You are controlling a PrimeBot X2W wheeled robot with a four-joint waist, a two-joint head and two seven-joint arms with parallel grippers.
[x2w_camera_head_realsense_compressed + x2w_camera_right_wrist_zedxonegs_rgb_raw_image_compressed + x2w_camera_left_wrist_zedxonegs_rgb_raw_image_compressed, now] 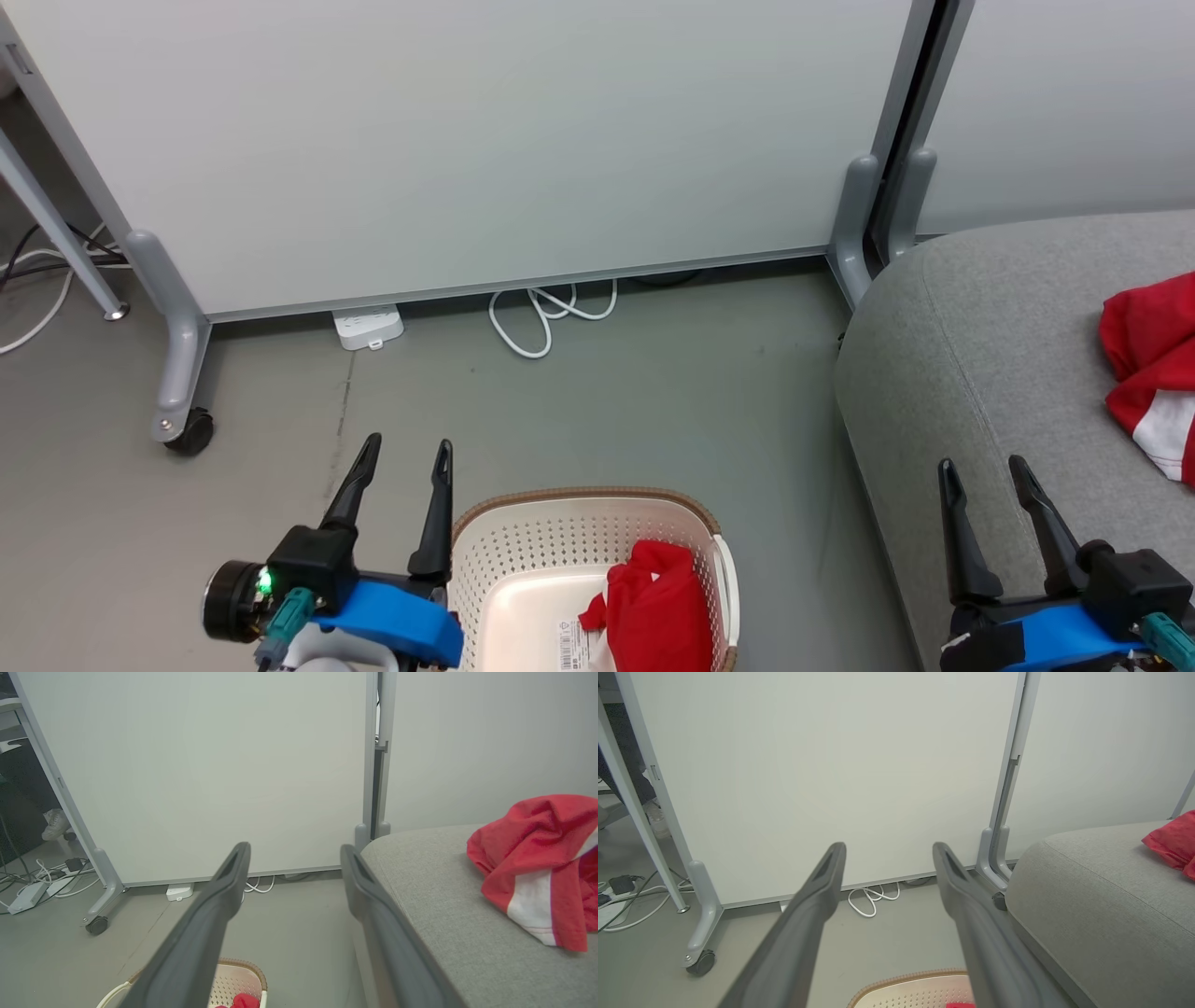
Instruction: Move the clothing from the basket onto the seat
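A grey floor (653, 401) runs up to white wheeled partition panels (467, 140), where a white cable (541, 322) lies looped beside a power strip (368, 327). In the foreground of the head view, the cream basket (560, 541) stands on the floor with a red garment (653, 607) bunched against its right wall, next to the printed label on its floor. The left gripper (408, 443) hangs just beside the basket's left rim. Its two dark fingers are spread wide with nothing between them and point toward the partition. The garment lies to its right and nearer the robot, apart from the fingers. To the right, the large grey seat (980, 355) carries a second garment (1153, 364), red with a white panel, crumpled near the view's right edge. The right gripper (981, 464) is held over the near left part of the seat, its fingers likewise splayed and empty. That second garment sits ahead of it and to its right, well clear of the tips. The right wrist view shows the same heap on the cushion to the right of its fingers, and the basket low at the bottom edge.
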